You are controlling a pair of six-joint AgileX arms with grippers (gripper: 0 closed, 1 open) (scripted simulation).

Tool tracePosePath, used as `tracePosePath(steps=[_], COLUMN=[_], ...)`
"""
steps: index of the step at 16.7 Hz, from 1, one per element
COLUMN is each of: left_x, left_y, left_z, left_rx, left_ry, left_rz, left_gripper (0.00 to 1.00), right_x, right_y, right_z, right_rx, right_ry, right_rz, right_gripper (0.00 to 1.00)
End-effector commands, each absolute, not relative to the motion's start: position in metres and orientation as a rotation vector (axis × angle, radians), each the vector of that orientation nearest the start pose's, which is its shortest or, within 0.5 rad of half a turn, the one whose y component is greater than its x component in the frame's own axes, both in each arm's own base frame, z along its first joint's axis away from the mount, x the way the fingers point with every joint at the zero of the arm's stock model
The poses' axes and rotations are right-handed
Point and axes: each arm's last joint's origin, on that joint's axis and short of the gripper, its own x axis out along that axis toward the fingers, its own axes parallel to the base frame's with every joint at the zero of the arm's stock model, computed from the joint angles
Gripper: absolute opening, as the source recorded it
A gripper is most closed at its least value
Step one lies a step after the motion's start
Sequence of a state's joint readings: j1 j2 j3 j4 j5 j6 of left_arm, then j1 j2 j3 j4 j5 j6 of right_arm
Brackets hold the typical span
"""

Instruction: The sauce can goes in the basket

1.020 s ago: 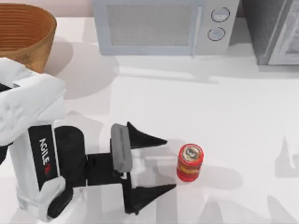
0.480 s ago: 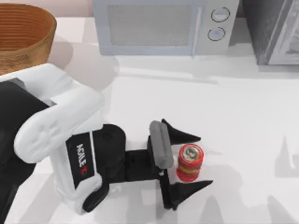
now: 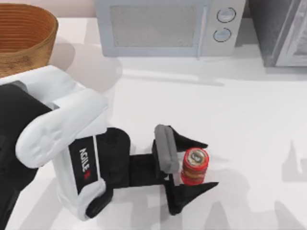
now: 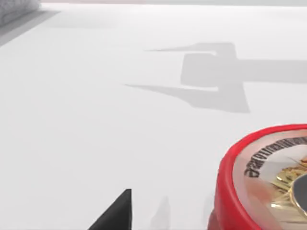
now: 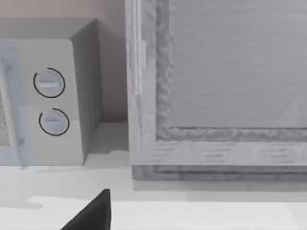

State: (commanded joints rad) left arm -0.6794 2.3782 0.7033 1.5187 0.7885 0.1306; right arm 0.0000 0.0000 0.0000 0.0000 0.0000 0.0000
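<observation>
The sauce can (image 3: 194, 166), red with a yellow band and a gold printed top, stands upright on the white table right of centre near the front. My left gripper (image 3: 212, 164) is open around it, one black finger behind the can and one in front, each with a small gap to it. In the left wrist view the can's red rim and printed top (image 4: 268, 179) are very close, with a black fingertip (image 4: 115, 213) beside them. The brown wicker basket (image 3: 24, 38) sits at the far back left corner. A dark fingertip (image 5: 93, 213) of my parked right arm is also in view.
A grey microwave (image 3: 163, 28) stands along the back edge, with a grey cabinet (image 3: 283, 33) at the back right. The right wrist view faces the microwave's dials (image 5: 48, 100) and the cabinet front (image 5: 216, 86). My left arm's white body covers the table's front left.
My left arm swept right from the front left until its fingers straddled the can. In the last half second the fingers drew slightly closer together. The can has not moved.
</observation>
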Motion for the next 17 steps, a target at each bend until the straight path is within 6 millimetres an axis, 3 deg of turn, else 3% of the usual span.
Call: tracePosePath(steps=[9, 17], left_x=[0.2515, 0.2515], left_y=[-0.2280, -0.2280], left_z=[0.0179, 0.0179], left_rx=[0.086, 0.086], left_ry=[0.076, 0.076], left_rz=[-1.447, -1.447], left_gripper=[0.02, 0.00], right_x=[0.1057, 0.1057], right_y=[-0.0012, -0.0012], right_z=[0.1600, 0.1600], right_rx=[0.000, 0.000], right_ry=[0.000, 0.000], right_rz=[0.000, 0.000], right_gripper=[1.00, 1.00])
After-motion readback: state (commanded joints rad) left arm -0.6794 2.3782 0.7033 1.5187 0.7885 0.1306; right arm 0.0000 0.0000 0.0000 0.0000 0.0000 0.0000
